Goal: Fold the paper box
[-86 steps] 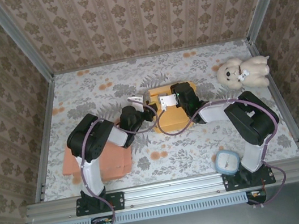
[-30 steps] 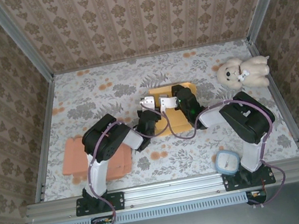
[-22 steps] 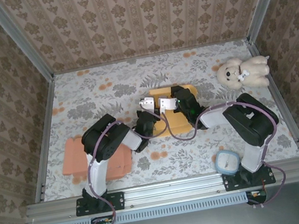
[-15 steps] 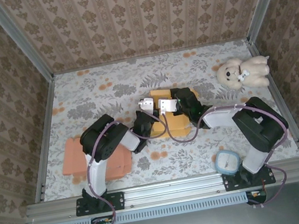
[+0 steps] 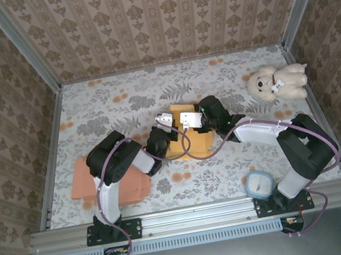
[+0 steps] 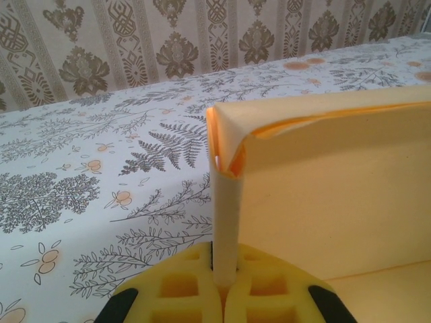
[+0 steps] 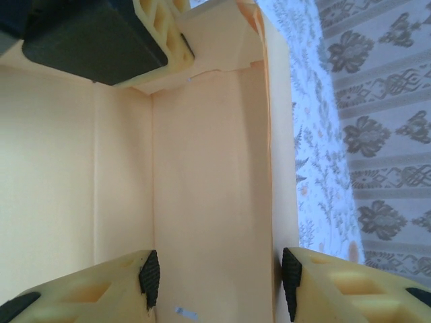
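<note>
Nearest me, by the table's near edge beside the right arm's base, a small blue-rimmed tub [image 5: 259, 184] is sitting; I cannot tell what is in it. An orange cloth [image 5: 86, 179] is lying toward the near left corner. In the middle of the table [image 5: 108, 105] the paper box [image 5: 194, 142] is standing half formed, its inside showing only bare card. The left gripper [image 6: 225, 291] is pinching tight on an upright folded corner of a wall. The right gripper [image 7: 215, 286] is hanging part open astride another wall, clamping nothing that I can see. The card is looking light, thin and quick to crease, so I would be taking it gently by the wall edges, close to the folds. A teddy bear [image 5: 277, 82] is sitting by the far right corner.
</note>
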### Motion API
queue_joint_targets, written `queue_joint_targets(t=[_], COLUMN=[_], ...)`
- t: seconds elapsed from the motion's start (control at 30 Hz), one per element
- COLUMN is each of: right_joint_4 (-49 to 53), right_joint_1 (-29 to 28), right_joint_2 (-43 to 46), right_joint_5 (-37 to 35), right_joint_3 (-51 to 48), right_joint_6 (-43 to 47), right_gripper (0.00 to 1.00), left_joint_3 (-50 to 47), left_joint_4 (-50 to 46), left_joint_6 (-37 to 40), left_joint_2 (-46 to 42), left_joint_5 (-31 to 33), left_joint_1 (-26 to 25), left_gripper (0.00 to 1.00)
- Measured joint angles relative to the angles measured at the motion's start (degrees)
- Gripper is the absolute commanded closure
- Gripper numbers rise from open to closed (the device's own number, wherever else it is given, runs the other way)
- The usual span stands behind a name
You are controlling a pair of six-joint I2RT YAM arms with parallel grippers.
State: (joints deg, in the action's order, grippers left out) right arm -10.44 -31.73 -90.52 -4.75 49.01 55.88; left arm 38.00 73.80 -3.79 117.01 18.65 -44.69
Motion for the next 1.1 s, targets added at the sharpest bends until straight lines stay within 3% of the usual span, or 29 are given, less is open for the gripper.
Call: queue_joint_targets(t=[0.33, 0.63, 1.1], right_joint_4=[11.7, 13.3, 9.6], right_joint_1=[2.9, 5.7, 6.1], right_joint_2=[4.5, 6.3, 3.7], right_joint_5=[9.0, 15.3, 6.8], right_joint_3=[4.3, 5.7, 6.5], right_joint_6=[-5.0, -16.7, -43.2], right_gripper=[0.48, 0.48, 0.52], left_joint_3=[-0.9, -1.4, -1.4], left_joint_4=[0.0, 0.0, 0.1], left_joint_6=[1.9, 3.5, 4.1], left_joint_2=[-1.0, -1.6, -1.6], left_joint_5=[-3.5, -6.3, -8.4], left_joint_1=[0.9, 0.9, 0.9], left_gripper=[1.0, 1.0, 1.0])
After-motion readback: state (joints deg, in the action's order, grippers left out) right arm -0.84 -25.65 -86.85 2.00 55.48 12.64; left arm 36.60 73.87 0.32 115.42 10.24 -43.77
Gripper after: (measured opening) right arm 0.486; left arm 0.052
